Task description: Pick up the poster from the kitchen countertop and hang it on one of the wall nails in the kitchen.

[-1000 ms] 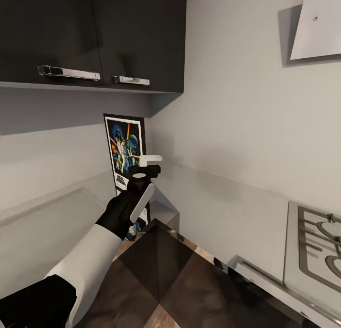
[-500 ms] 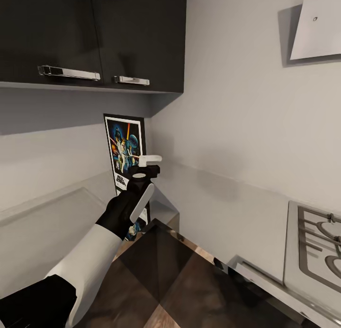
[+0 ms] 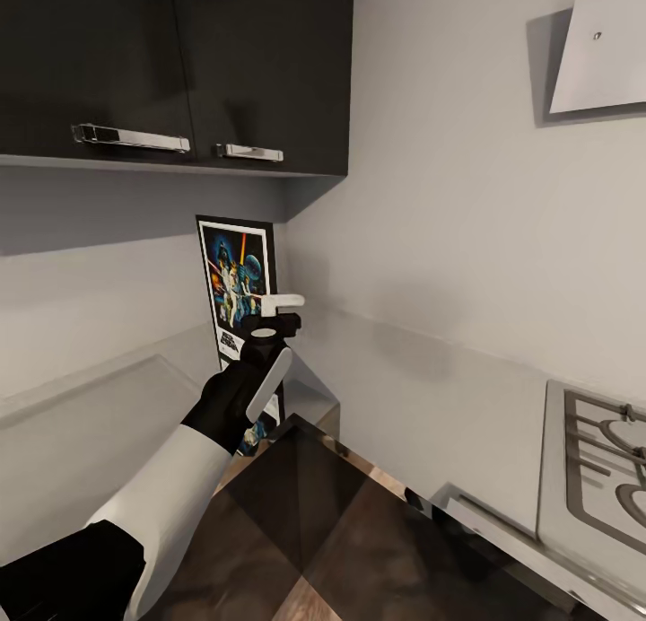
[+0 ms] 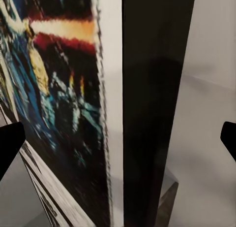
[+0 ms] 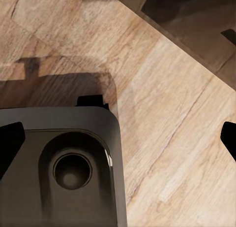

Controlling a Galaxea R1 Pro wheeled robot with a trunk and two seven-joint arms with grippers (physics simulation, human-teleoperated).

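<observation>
Fingertips of the left gripper [image 3: 274,318] stand spread to either side of the poster [image 3: 237,289], its framed edge lying between them in the left wrist view [image 4: 147,109]; whether the pads touch the frame cannot be told, so a firm grasp is not confirmed. In the head view the upper white finger [image 3: 285,301] crosses the poster's right edge, and the gripper body hides the poster's lower right part. The poster stands upright in the corner, against the left wall beneath the dark wall cabinets [image 3: 179,65], its foot on the kitchen countertop [image 3: 431,397]; the lower edge is masked by the left arm. Compared with the frames of the preceding second, the gripper sits almost where it was, shifted only slightly, and the poster has not moved. The right gripper's dark fingertips appear at the margins of the right wrist view [image 5: 118,138], wide apart and empty, over a wooden floor [image 5: 167,138] and a dark part of the robot base [image 5: 64,163]. A gas hob [image 3: 601,459] is cut off at the right edge.
</observation>
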